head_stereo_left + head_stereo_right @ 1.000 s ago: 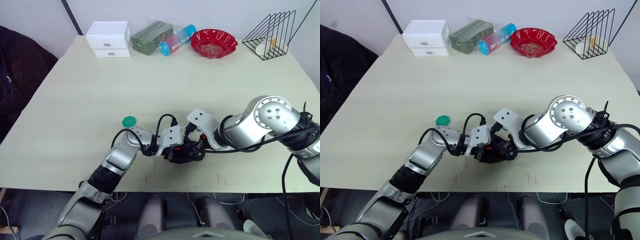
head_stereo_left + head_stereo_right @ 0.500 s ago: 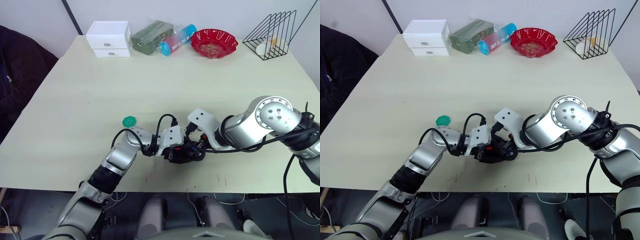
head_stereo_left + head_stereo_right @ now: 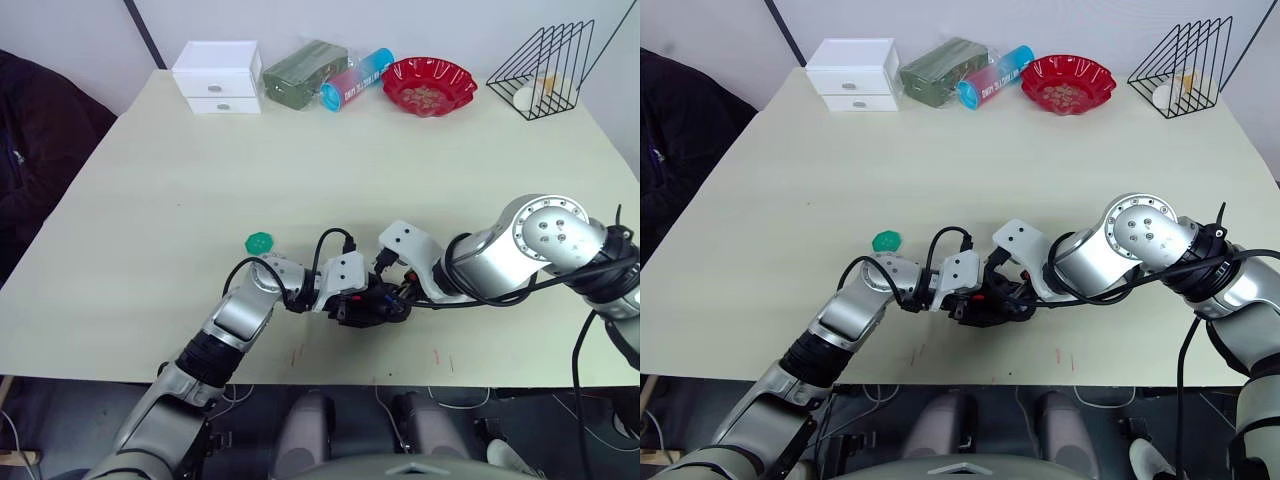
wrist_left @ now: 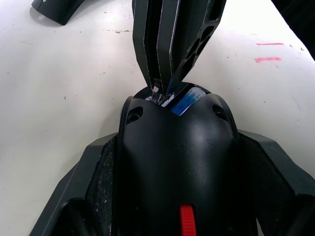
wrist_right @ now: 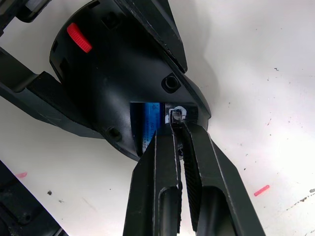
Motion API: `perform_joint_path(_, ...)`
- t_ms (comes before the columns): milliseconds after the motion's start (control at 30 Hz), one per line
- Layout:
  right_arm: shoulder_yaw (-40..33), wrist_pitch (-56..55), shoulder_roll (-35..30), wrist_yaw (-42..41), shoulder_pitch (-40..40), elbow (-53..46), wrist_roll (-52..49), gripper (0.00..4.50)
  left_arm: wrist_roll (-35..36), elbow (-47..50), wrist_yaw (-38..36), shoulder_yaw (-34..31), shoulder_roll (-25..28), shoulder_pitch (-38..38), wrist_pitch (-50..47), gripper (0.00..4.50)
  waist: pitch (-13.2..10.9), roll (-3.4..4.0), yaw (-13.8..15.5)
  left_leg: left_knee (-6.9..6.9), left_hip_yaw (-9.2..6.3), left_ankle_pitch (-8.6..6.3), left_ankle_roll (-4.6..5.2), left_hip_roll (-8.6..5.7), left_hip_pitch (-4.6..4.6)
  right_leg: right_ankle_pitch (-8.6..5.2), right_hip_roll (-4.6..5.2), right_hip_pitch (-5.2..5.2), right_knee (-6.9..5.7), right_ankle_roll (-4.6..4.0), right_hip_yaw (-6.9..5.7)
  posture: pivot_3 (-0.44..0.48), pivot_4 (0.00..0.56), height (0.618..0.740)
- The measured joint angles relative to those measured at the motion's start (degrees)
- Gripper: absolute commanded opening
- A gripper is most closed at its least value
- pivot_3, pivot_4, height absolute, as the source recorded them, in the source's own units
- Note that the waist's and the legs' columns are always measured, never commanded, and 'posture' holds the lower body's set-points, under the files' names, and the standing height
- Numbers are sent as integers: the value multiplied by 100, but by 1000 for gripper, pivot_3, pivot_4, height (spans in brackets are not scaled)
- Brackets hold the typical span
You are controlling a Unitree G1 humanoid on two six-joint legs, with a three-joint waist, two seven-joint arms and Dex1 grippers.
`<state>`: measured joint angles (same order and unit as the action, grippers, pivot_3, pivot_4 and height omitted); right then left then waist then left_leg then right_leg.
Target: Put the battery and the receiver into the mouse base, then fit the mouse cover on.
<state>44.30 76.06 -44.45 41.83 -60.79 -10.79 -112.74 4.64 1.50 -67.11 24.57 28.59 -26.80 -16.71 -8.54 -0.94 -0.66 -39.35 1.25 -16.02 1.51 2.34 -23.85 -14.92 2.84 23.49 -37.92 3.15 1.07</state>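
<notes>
We see the mouse base (image 5: 113,78) lying on the table (image 3: 300,170) near its front edge, its long axis running left to right between the two grippers, the end with the red wheel toward the left arm and the open compartment toward the right one. The battery (image 5: 149,123) lies inside that compartment, slantwise across the base, its blue face up. Beside it, at the compartment's edge, the receiver (image 5: 174,116) sits pinched at the tips of the right gripper (image 5: 176,129), whose fingers are closed on it and touch the base's rim. The left gripper (image 4: 177,206) clamps the base from both sides, one finger along each flank. Both forearms lie low over the table and meet at the base, the left coming from the left, the right elbow bent out wide to the right. A dark curved piece, perhaps the cover (image 4: 51,10), lies apart on the table. At the far edge a red bowl (image 3: 428,85) holds small bits, and a wire rack (image 3: 545,70) holds a pale object.
</notes>
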Motion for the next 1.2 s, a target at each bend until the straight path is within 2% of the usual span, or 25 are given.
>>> perform_joint_path(433, 40, 108, 33, -4, -80, 91, -21, 0, 0, 16, 2, 1, 4, 4, -12, 2969, 0, 0, 0, 1, -1, 0, 0, 0, 0, 0, 0, 0, 0, 0, -1, 0, 150, 740)
perform_joint_path(1200, 536, 571, 95, -708, -767, 592, 36, 0, 2, 13, -12, 48, 1, 24, 150, 2969, -2, 4, 19, 10, -1, -1, 2, -2, -12, -1, 10, 6, 14, 0, -10, 0, 150, 740)
